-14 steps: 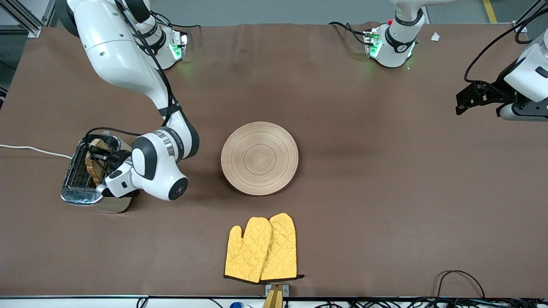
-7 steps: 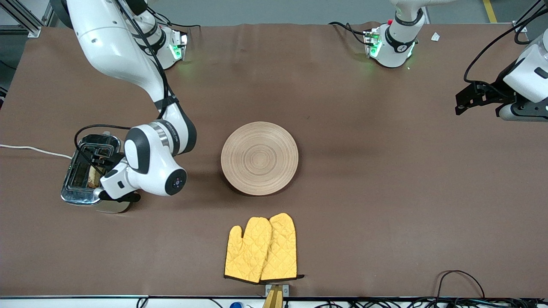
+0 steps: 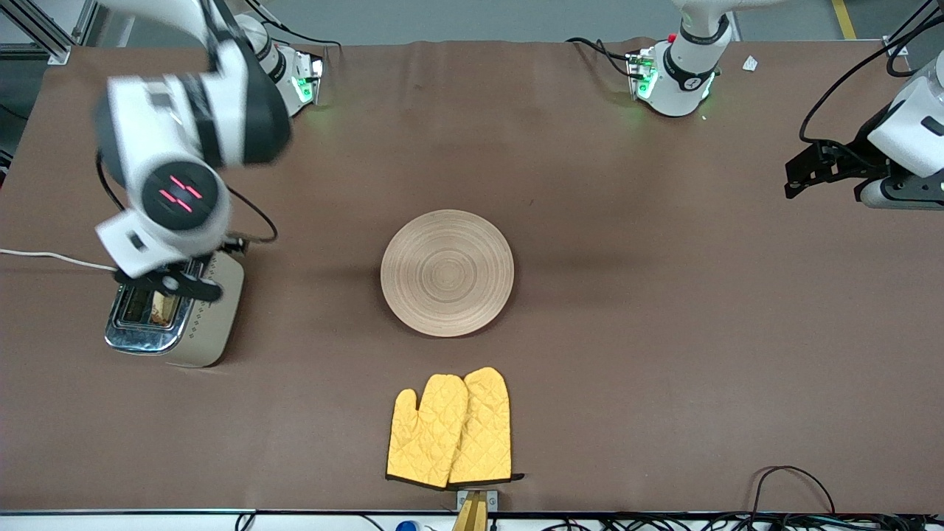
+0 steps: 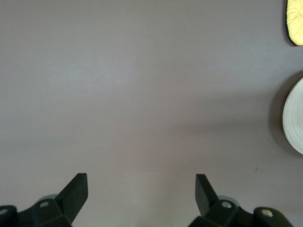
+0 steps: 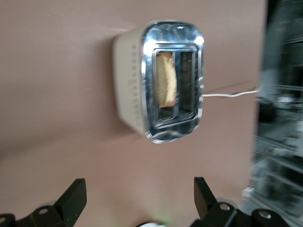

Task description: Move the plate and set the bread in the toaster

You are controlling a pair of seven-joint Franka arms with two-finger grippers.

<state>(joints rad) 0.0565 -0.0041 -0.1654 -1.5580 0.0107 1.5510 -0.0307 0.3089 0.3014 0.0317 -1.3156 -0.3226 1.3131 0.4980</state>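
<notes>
The cream toaster (image 3: pixel 214 324) stands at the right arm's end of the table. The brown bread (image 3: pixel 158 310) sits in one of its slots. In the right wrist view the toaster (image 5: pixel 128 94) shows from above with the bread (image 5: pixel 165 86) down in the slot. My right gripper (image 3: pixel 171 286) is open and empty, high over the toaster; its own view (image 5: pixel 139 198) shows the fingers wide apart. The wooden plate (image 3: pixel 447 273) lies empty at the table's middle. My left gripper (image 3: pixel 818 173) waits open and empty (image 4: pixel 141 189) at the left arm's end.
A pair of yellow oven mitts (image 3: pixel 451 428) lies nearer to the front camera than the plate. The toaster's white cord (image 3: pixel 51 258) runs off the table's edge. The plate's rim (image 4: pixel 296 118) and a mitt tip (image 4: pixel 296 21) show in the left wrist view.
My right gripper let go of the bread, which now sits lower in the toaster slot. The right arm rose high above the toaster. The left arm has not moved.
</notes>
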